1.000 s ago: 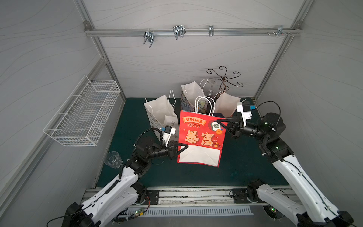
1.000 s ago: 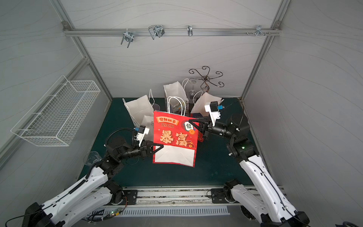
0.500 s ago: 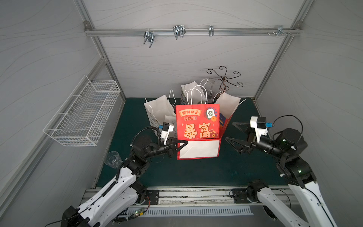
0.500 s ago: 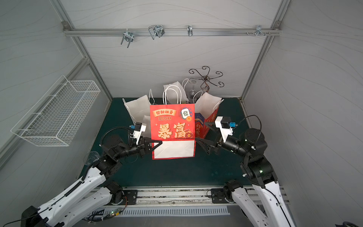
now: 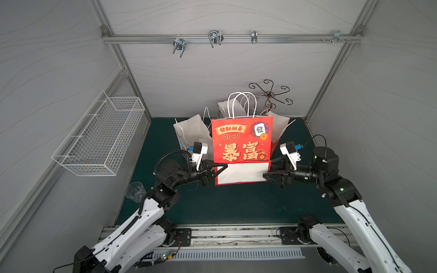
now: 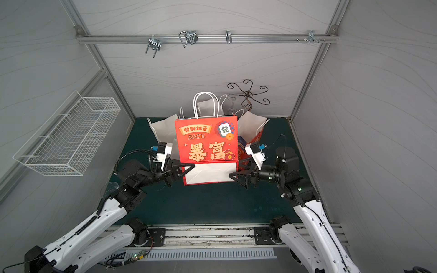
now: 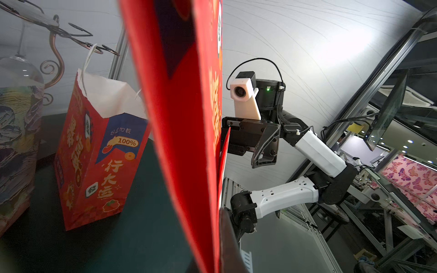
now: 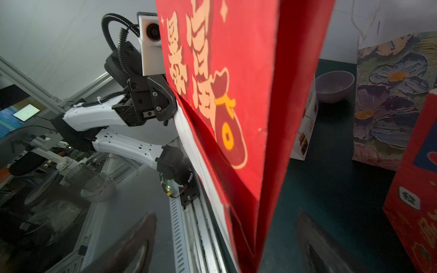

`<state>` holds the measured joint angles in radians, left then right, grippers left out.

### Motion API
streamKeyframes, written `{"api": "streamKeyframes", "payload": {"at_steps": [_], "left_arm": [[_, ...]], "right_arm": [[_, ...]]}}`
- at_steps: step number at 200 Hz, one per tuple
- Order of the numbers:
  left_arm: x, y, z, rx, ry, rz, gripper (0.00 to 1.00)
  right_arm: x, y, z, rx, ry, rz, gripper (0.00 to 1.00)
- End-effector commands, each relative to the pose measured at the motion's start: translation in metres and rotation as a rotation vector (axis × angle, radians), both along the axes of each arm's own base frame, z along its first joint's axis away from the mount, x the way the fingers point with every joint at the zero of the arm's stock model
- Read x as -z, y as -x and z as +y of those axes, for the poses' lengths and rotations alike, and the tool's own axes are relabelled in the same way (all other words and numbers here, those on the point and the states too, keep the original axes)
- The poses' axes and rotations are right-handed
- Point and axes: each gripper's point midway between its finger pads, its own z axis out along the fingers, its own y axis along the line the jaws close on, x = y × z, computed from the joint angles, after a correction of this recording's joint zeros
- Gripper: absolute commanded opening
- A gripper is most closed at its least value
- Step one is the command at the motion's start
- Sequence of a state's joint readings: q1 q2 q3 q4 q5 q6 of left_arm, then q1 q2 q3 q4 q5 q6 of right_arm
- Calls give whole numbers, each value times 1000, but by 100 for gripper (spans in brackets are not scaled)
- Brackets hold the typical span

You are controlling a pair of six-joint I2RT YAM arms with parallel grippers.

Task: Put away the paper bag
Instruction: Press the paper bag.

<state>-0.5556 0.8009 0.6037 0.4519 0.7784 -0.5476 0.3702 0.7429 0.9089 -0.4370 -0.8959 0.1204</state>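
The red paper bag (image 5: 241, 141) (image 6: 207, 141) is held upright and flattened above the green mat, white handles up, its white bottom flap folded against the front. My left gripper (image 5: 216, 170) (image 6: 185, 171) is shut on the bag's lower left edge; in the left wrist view the red paper (image 7: 184, 118) fills the space at the gripper (image 7: 218, 248). My right gripper (image 5: 268, 169) (image 6: 235, 169) is open, its two fingers straddling the bag's lower right corner without pressing it. In the right wrist view the bag's edge (image 8: 236, 94) runs between the spread fingers (image 8: 132, 248).
Behind stand a white bag (image 5: 192, 132), another red bag (image 7: 99, 153), a floral bag (image 8: 390, 94) and a grey bowl (image 8: 334, 86). A wire basket (image 5: 99, 137) hangs on the left wall, hooks (image 5: 214, 37) on the rail above. A clear cup (image 5: 136, 190) sits left.
The right gripper let go of the bag's upper right, opened, pulled back, then came in low at its right corner. The bag swung from tilted to upright; the left grip held.
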Motion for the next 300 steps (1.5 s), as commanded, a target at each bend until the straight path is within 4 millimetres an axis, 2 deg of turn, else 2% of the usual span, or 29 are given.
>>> {"api": "streamKeyframes", "payload": {"at_steps": [1, 15, 51, 93, 116, 135, 143, 162, 198, 228, 240, 252, 259, 281, 300], "left_arm": [[-37, 12, 1, 44, 80, -88, 0], [-37, 13, 0, 55, 97, -75, 0], [-38, 11, -1, 51, 123, -52, 0], [-33, 9, -1, 41, 123, -27, 0], [-34, 6, 2, 11, 142, -30, 22], [-42, 4, 7, -25, 170, -51, 35], [-45, 4, 9, -36, 176, -63, 36], [-52, 4, 12, -57, 186, -83, 33], [-51, 2, 12, -66, 190, -82, 0], [-54, 2, 14, -75, 201, -80, 0], [-57, 0, 15, -89, 205, -83, 19], [-58, -2, 16, -108, 195, -81, 30], [-59, -3, 17, -116, 186, -92, 32], [-63, -7, 22, -172, 173, -113, 30], [-66, -11, 27, -218, 179, -127, 14]], "right_arm": [[-33, 6, 8, -77, -99, -105, 82], [-38, 3, 11, -87, -111, -124, 74], [-45, -1, 22, -132, -129, -127, 46], [-48, -3, 24, -134, -138, -140, 0], [-45, -1, 23, -135, -131, -145, 0], [-36, 3, 23, -152, -111, -118, 0], [-32, 5, 23, -164, -101, -102, 0], [-23, 13, 23, -208, -90, -57, 0], [-17, 18, 23, -229, -86, -22, 0], [-14, 18, 22, -228, -78, -10, 0], [-12, 18, 22, -229, -71, -4, 0], [-10, 19, 21, -231, -66, 7, 0], [-8, 20, 21, -234, -63, 13, 0], [-5, 24, 21, -248, -59, 37, 0], [-1, 28, 20, -260, -53, 58, 0]]}}
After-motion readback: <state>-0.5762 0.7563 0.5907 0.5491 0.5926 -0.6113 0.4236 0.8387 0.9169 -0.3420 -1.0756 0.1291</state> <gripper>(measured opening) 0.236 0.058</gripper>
